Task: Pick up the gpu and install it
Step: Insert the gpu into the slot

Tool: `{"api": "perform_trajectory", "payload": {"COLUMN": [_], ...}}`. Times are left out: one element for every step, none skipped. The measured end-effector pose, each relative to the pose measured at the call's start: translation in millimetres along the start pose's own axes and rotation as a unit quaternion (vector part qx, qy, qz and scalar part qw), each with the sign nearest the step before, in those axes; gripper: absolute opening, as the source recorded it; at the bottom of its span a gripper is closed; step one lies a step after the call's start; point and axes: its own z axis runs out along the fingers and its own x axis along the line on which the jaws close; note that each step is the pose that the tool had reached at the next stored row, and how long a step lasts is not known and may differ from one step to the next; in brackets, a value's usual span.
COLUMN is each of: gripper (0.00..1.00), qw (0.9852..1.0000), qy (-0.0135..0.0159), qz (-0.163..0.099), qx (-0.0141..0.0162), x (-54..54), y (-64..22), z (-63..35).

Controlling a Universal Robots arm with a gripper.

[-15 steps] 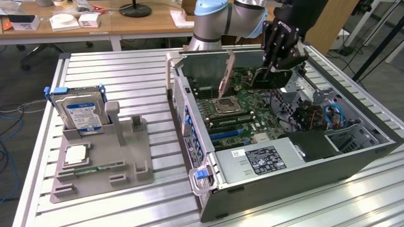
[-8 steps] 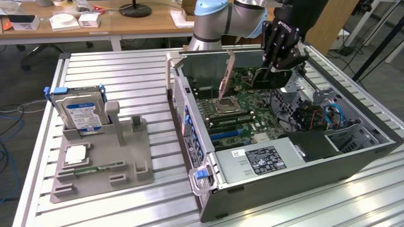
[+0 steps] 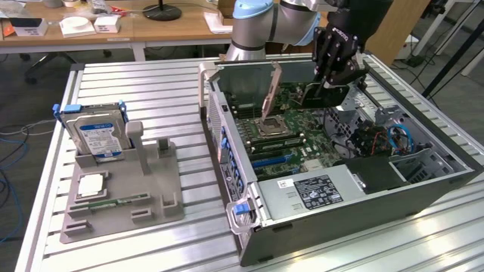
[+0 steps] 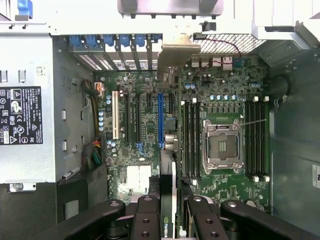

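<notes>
My gripper (image 3: pixel 332 85) hangs above the open computer case (image 3: pixel 423 187), shut on the gpu (image 3: pixel 321 97). The card hangs below the fingers, above the motherboard (image 3: pixel 291 144). Its metal bracket (image 3: pixel 270 93) slants down toward the case's rear wall. In the wrist view the gpu (image 4: pixel 170 165) is edge-on between the two black fingers (image 4: pixel 149 220), and its bracket (image 4: pixel 176 52) is at the rear slot openings. The card lies just beside the blue expansion slot (image 4: pixel 161 120), between it and the memory slots. I cannot tell whether its edge touches the board.
The empty CPU socket (image 4: pixel 222 145) and the power supply (image 4: pixel 22 125) flank the slots. On the exterior view's left, a grey holder (image 3: pixel 151 192) carries a silver hard drive (image 3: pixel 97 135), a chip (image 3: pixel 90 184) and a memory stick (image 3: pixel 121 199). Desks stand behind the slatted table (image 3: pixel 151 90).
</notes>
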Motion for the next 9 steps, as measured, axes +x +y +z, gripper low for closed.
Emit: {"api": "perform_trajectory", "payload": {"gripper": [0.26, 0.26, 0.26, 0.26, 0.26, 0.26, 0.26, 0.26, 0.26], "qw": [1.0000, 1.0000, 1.0000, 1.0000, 1.0000, 1.0000, 1.0000, 1.0000, 1.0000], "qy": [0.0000, 0.0000, 0.0000, 0.0000, 0.0000, 0.0000, 0.0000, 0.0000, 0.0000], "qz": [0.000, 0.000, 0.000, 0.000, 0.000, 0.000, 0.000, 0.000, 0.000], "qx": [0.0000, 0.0000, 0.0000, 0.0000, 0.0000, 0.0000, 0.0000, 0.0000, 0.0000], "x": [0.0, 0.0, 0.1, 0.1, 0.1, 0.1, 0.1, 0.1, 0.2], "y": [-0.1, -0.1, -0.1, -0.2, -0.2, -0.3, -0.3, -0.4, -0.4], "z": [0.7, 1.5, 2.3, 3.2, 4.0, 4.8, 5.6, 6.4, 7.3]}}
